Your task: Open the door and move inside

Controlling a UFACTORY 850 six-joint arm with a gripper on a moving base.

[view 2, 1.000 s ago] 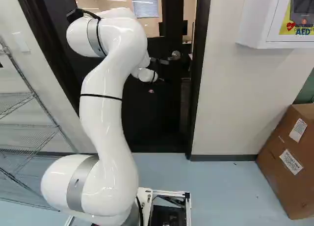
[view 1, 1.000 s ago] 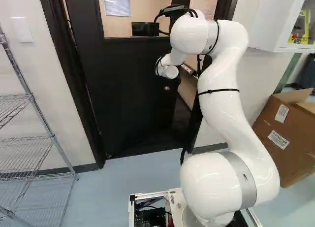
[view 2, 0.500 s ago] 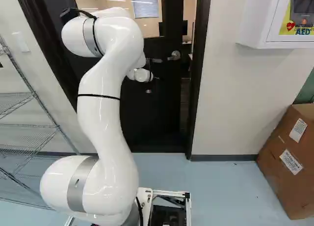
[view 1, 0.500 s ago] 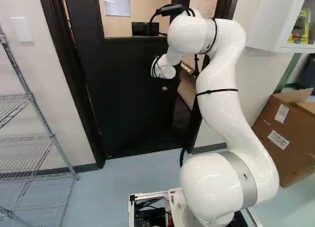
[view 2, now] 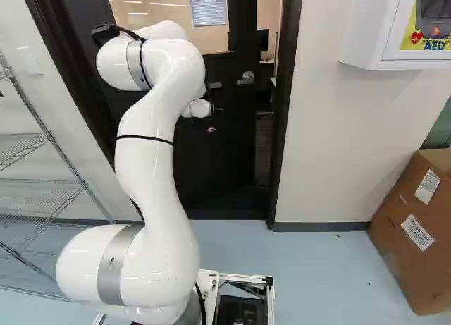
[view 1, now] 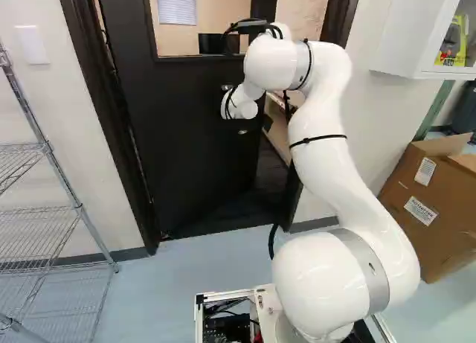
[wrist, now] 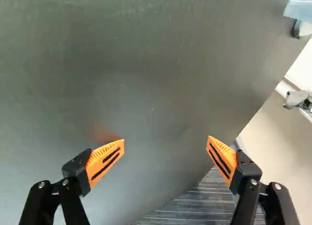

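Blue floor (view 2: 331, 276) runs along the foot of the room, up to a pale, plain wall (view 2: 338, 142). At the far left of the left base view stands a silver wire rack (view 1: 44, 209), cut off by the edge. At the right is a brown cardboard box (view 1: 431, 202) with white labels, and above it hangs a white box-shaped cabinet (view 1: 413, 30), cut off too.

Big and black, the door (view 1: 193, 135) stands partly open, in the upper middle of the left base view, inside a dark frame (view 2: 282, 106). It has a glass window (view 1: 175, 30) up high. Light shelves show through the gap at its right side. A round silver handle part (view 2: 245, 78) shows in the upper middle of the right base view.

The shiny white arm (view 1: 320, 135) reaches up to the door and hides some of it. In the wrist view, the black gripper (wrist: 165, 143) is wide open, with its orange pads (wrist: 108, 159) well apart and the dark door face ahead. I cannot tell if it touches the door. The base views make the gripper hard to see.
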